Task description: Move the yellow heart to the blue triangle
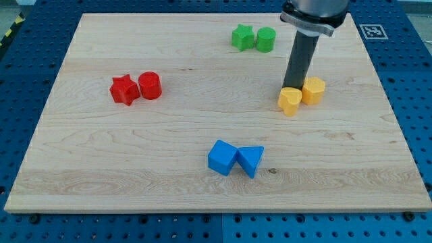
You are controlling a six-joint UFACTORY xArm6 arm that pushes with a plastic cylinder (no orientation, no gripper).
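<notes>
Just below my tip (pixel 294 88) sits the yellow heart (pixel 290 102), touching it; my tip grips nothing. Right of my tip, a yellow hexagon (pixel 313 90) touches the heart. Well down-left lies the blue triangle (pixel 251 160).

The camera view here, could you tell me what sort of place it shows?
Probably a robotics lab bench: a pale wooden board lies on a blue perforated table, small coloured plastic blocks sit in pairs, and my tip touches the yellow heart block.

One raised view looks obliquely down across the whole board (pixel 202 135).
</notes>
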